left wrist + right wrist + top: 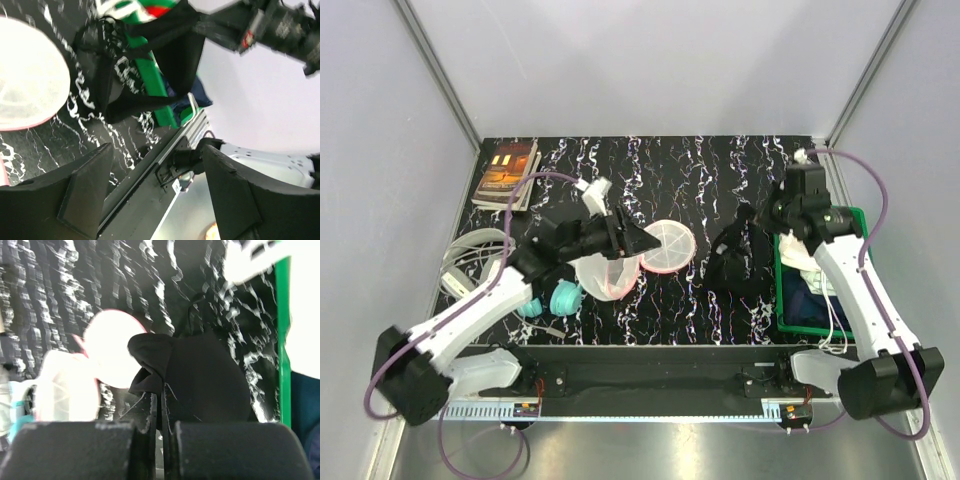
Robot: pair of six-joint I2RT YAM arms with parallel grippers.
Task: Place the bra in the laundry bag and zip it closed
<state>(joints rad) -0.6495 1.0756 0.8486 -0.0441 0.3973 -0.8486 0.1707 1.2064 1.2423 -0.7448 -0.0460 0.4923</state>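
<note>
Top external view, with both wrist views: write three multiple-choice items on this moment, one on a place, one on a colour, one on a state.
1. Where is the bra relative to the laundry bag?
A. Inside it
B. Between it and the green basket
C. Underneath it

2. What colour is the laundry bag's zip trim?
A. Blue
B. Pink
C. Yellow

3. What is the state of the left gripper?
A. Open and empty
B. Shut on the bra
C. Shut on the bag's zip

Answers:
1 B: the bra hangs from the shut right gripper, clear of the bag.
2 B: a pink rim rings both white mesh halves.
3 A: its fingers stand wide apart with nothing between them.
</note>
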